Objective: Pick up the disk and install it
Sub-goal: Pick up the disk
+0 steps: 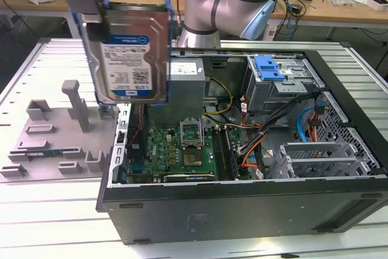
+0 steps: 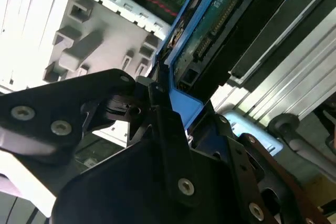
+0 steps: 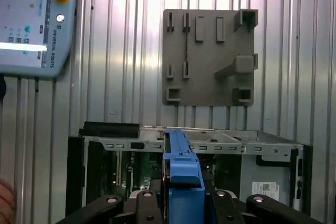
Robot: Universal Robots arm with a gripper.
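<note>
Disk [image 1: 130,59] up front: we hold it upright, gripper [image 1: 92,13] clamped tight on it, raised by the open computer case [image 1: 242,210] edge.

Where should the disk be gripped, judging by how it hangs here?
At one short end, from above, pinching across its thin body beside the blue carrier frame. The disk hangs upright from the gripper that way, with its flat faces clamped and its lower end free.

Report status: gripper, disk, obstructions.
Gripper shut on the disk. Disk aloft, upright, over open case edge, not installed. Cables cross case interior.
</note>
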